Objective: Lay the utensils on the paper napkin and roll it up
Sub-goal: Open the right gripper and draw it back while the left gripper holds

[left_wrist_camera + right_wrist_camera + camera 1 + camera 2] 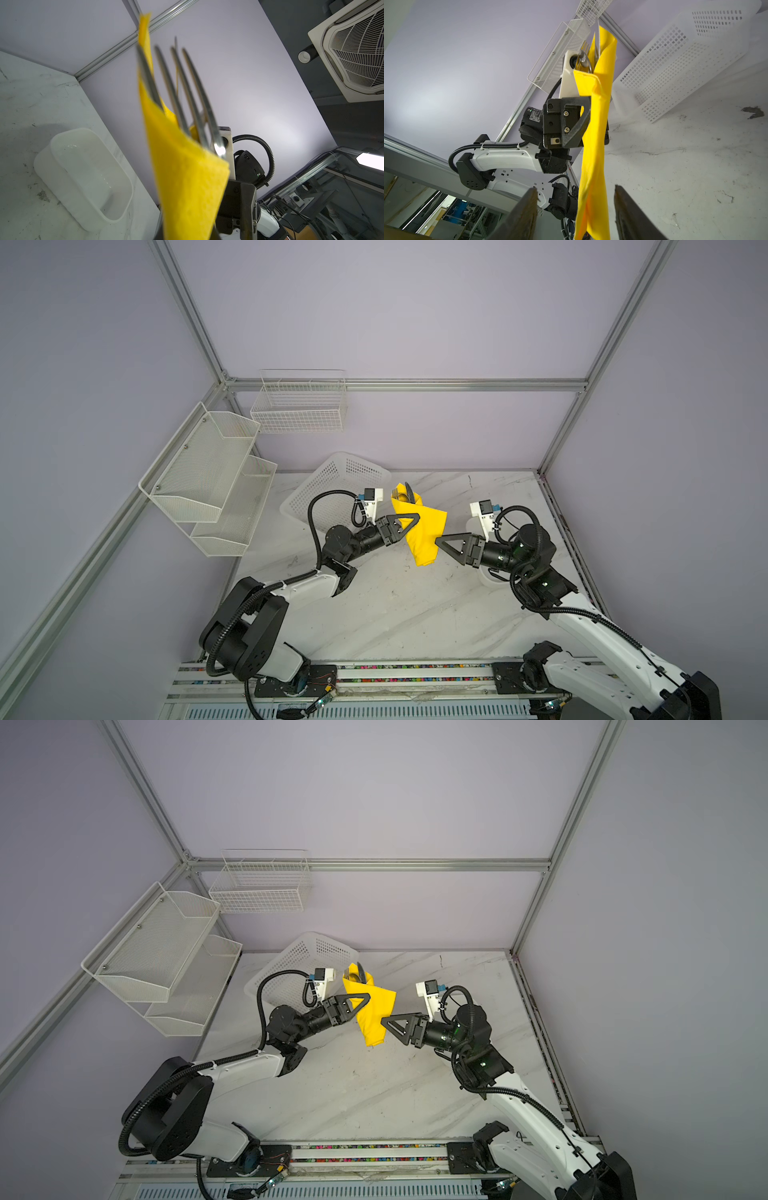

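The yellow paper napkin (424, 531) (372, 1011) hangs in the air above the table as a long wrapped bundle. My left gripper (417, 517) (367, 996) (584, 124) is shut on its upper half. The utensils (402, 493) (355, 974) stick out of its top end: fork tines (180, 93), a spoon bowl (584, 60) and a knife blade show, and the rest is hidden inside the napkin (187, 176). My right gripper (438, 541) (384, 1021) (576, 189) is open, with one finger on each side of the napkin's (596, 135) lower part, not touching it.
A white perforated basket (332, 485) (685, 62) lies tipped at the back left of the marble table (395, 614). A white plastic tray (87, 170) sits under the right arm. Wire racks (208, 472) hang on the left wall and a wire basket (299, 406) on the back wall.
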Available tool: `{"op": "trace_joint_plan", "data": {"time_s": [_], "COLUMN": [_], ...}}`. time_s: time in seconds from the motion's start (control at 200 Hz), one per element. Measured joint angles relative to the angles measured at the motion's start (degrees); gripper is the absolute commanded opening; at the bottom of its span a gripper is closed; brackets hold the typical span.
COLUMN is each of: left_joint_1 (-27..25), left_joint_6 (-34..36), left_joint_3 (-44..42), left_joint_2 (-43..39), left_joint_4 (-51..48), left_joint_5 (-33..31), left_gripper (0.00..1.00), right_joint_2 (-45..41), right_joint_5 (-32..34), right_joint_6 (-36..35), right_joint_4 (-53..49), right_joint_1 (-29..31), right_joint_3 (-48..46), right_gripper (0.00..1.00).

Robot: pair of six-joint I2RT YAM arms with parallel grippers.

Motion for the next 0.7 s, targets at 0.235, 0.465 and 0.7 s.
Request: {"op": "trace_joint_plan", "data": {"time_s": [0.235, 0.465, 0.7], "left_joint_1": [0.0, 0.0, 0.0], "left_joint_6": [0.0, 0.0, 0.0], "left_joint_3": [0.0, 0.0, 0.0], "left_joint_2": [0.0, 0.0, 0.0], "left_joint_4": [0.0, 0.0, 0.0], "left_joint_5": [0.0, 0.0, 0.0], "left_gripper": [0.10, 0.10, 0.10], "right_joint_2": [2.4, 2.8, 3.9], "right_joint_5": [-2.8, -5.6, -7.1], "right_joint_6": [0.2, 0.2, -0.1], "right_joint_4": [-1.8, -1.9, -2.0], "right_joint_1": [0.0, 0.1, 0.6], "right_joint_3": [-0.1, -0.1, -0.1], "right_gripper": [0.59, 0.57, 0.50]}}
